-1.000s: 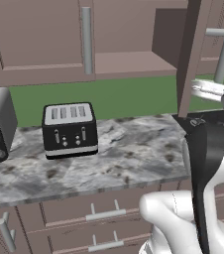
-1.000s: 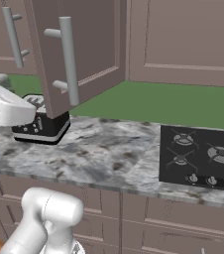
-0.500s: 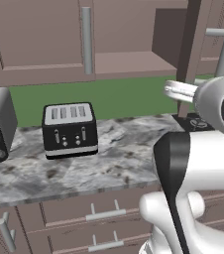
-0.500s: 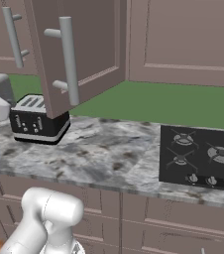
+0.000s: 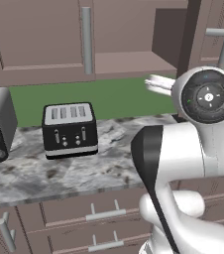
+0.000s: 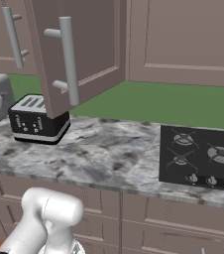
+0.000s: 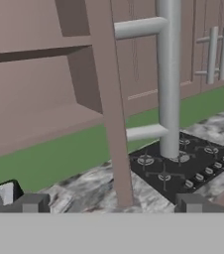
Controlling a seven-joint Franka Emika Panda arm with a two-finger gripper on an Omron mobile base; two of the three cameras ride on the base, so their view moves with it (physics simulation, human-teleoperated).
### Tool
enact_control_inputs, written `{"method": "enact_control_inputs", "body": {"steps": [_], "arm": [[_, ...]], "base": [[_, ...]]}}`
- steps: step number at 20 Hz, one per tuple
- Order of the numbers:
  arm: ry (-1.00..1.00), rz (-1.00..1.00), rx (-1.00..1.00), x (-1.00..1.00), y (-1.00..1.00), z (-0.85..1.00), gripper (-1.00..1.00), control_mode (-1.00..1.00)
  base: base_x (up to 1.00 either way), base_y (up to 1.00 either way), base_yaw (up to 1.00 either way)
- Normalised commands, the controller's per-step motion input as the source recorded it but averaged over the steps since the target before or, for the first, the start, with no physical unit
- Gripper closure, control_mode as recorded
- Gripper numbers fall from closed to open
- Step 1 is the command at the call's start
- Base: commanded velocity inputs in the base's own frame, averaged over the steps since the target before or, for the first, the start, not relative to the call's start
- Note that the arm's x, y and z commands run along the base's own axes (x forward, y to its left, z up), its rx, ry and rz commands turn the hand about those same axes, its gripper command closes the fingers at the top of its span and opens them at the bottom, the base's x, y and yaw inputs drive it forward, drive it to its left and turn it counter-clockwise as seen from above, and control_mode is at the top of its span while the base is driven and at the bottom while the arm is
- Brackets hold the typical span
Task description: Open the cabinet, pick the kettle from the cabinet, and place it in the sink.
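Cabinet (image 6: 79,54): its door stood swung out over the tabletop, its long grey handle (image 7: 169,79) upright.
Door against claw (image 7: 109,204): the door's edge rose straight ahead of the claw, between the two tips, with the handle just to one side; the open compartment lay past the edge.
Claw: tips spread wide apart, nothing between them.
Kettle: I could not make it out; the visible shelf (image 5: 129,62) looked bare, so it probably sat deeper inside or higher.
Next move, as I judge: reach round the door edge into the compartment.
Tabletop (image 6: 104,154): grey marbled, carrying a black toaster (image 5: 69,130) under the cabinet.
Stove (image 6: 203,158): black burners, well to the right.
In the way: the door edge and handle.
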Motion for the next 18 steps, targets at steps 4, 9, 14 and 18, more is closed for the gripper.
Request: {"method": "enact_control_inputs", "body": {"steps": [4, 9, 14, 18], "arm": [[0.00, 0.00, 0.06, 0.28, 0.06, -0.01, -1.00, -1.00], [0.00, 0.00, 0.02, 0.33, 0.08, -0.06, -1.00, -1.00], [-0.01, 0.00, 0.00, 0.37, 0.09, -0.08, -1.00, -1.00], [-0.03, -0.02, 0.00, 0.34, 0.14, -0.07, -1.00, -1.00]], "base": [[0.00, 0.00, 0.00], [0.00, 0.00, 0.00], [0.00, 0.00, 0.00], [0.00, 0.00, 0.00]]}}
